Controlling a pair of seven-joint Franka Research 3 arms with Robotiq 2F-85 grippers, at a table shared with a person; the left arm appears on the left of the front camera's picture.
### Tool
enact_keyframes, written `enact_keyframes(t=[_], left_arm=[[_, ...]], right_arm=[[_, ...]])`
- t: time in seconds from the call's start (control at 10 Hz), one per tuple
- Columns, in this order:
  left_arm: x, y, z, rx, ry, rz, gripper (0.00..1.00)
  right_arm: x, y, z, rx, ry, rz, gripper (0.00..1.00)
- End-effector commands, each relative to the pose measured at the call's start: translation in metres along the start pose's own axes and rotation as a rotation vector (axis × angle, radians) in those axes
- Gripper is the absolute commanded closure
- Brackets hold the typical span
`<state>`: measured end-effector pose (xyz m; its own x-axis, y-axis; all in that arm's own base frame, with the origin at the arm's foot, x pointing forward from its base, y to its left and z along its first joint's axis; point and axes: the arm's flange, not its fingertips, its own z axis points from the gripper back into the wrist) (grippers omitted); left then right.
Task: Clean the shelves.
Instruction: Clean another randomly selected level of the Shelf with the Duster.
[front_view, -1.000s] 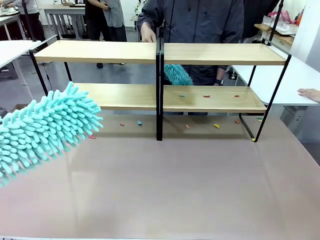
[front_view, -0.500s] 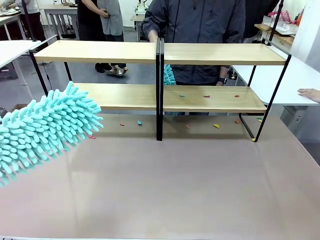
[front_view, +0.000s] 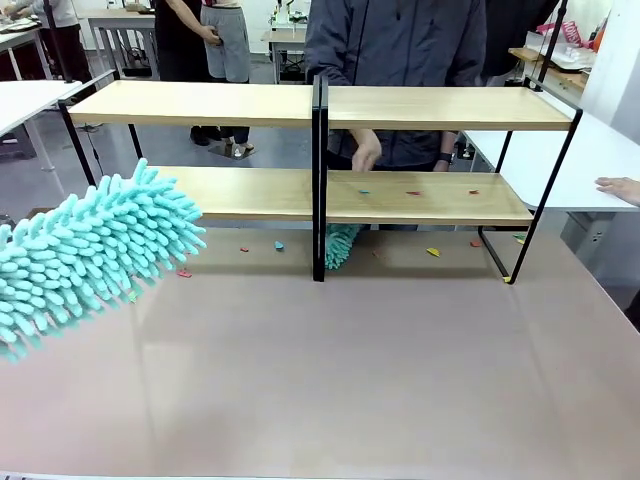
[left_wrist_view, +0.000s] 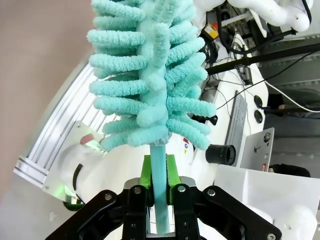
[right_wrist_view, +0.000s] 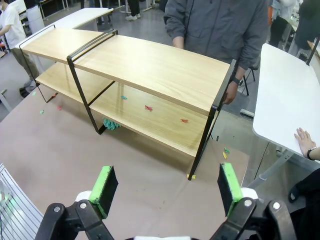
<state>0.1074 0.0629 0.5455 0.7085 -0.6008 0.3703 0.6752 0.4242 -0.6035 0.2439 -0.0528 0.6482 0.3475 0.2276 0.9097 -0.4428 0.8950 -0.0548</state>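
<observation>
The shelves (front_view: 430, 108) stand toward the far edge of the worktop (front_view: 350, 400), across most of its width. With a thin black frame and long light-wood boards, they look stiff but light, likely to skid or rock under a hard push. They are better brushed than gripped. If they needed steadying, the central post (front_view: 318, 180) or an end upright would be the place to hold. The boards look smooth and hard, so a gentle sweep should clear the small coloured scraps (front_view: 413, 192) on the lower right board and on the worktop beneath it. The duster (front_view: 95, 250) has a soft, fluffy teal head that looks very light and should squash and bend, not scrape. It hangs over the worktop's left edge, well apart from the shelves. The left gripper (left_wrist_view: 158, 172) is clamped on its flat handle just below the head, which looks a sound hold. The right gripper (right_wrist_view: 167, 187) is spread wide and holds nothing, above the worktop on the near side of the shelves. A person's hand (front_view: 367, 152) reaches in from the far side near the post. A second duster (front_view: 340, 245) sits under the lower board, just beside the post.
</observation>
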Motion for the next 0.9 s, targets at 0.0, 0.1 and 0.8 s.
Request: enact_keyframes(t=[0.0, 0.1, 0.8], left_arm=[[-0.013, -0.002, 0.013, -0.002, -0.012, 0.008, 0.87], [-0.013, -0.002, 0.013, -0.002, -0.012, 0.008, 0.87], [0.134, 0.007, -0.083, 0.118, -0.042, 0.304, 0.87]], right_arm=[[0.000, -0.001, 0.000, 0.001, -0.004, 0.009, 0.00], [0.000, -0.001, 0.000, 0.001, -0.004, 0.009, 0.00], [0.000, -0.001, 0.000, 0.001, -0.004, 0.009, 0.00]])
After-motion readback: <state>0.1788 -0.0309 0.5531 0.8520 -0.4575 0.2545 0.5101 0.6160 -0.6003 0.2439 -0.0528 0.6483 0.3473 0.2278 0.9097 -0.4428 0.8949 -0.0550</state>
